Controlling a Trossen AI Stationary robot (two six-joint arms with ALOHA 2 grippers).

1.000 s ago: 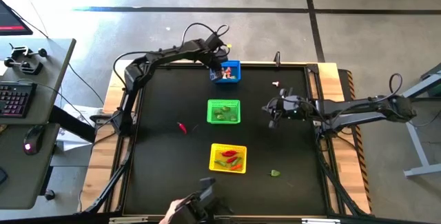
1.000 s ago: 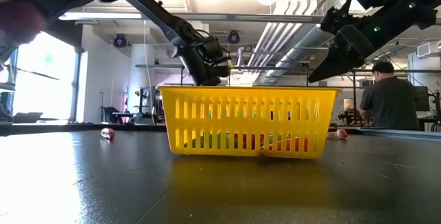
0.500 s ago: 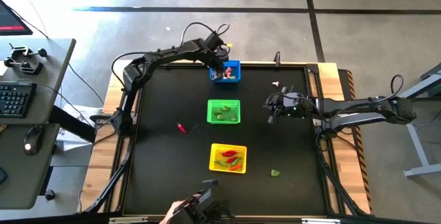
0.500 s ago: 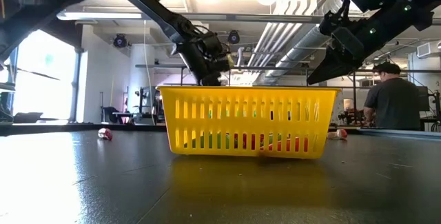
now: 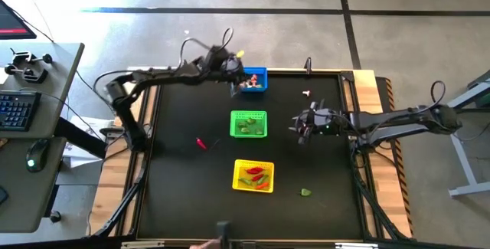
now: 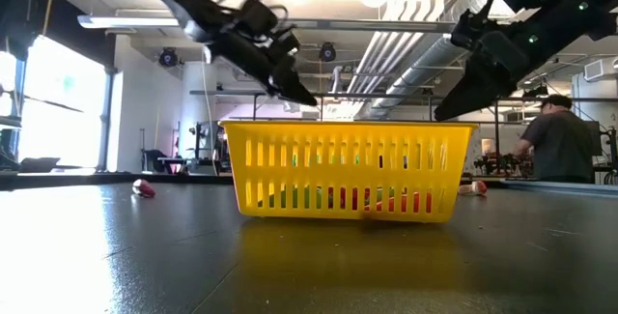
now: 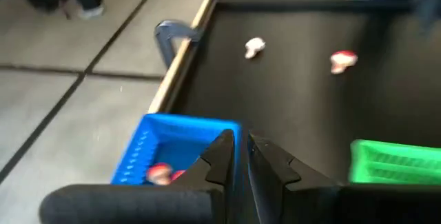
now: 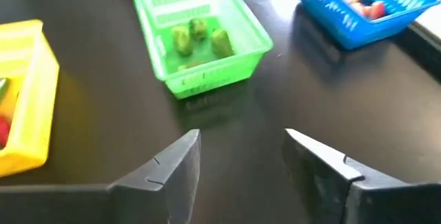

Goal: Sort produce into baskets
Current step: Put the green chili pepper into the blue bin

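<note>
Three baskets stand in a row down the table's middle: blue at the far edge, green, and yellow nearest. Each holds produce. Loose on the table lie a red chilli, a green leafy bit and two mushroom bits near the far edge. My left gripper hovers by the blue basket's left rim, shut and empty. My right gripper hangs to the right of the green basket, open and empty.
The table has a raised wooden rim, and a clamp stands at its far edge. In the low view, a person stands in the room beyond. Bare black table lies to the left and right of the baskets.
My left gripper has drawn back from above the blue basket toward the table's left edge. It has risen and tipped from pointing steeply down to slanting down. A person's hand at the near edge has pulled back mostly out of the high view.
</note>
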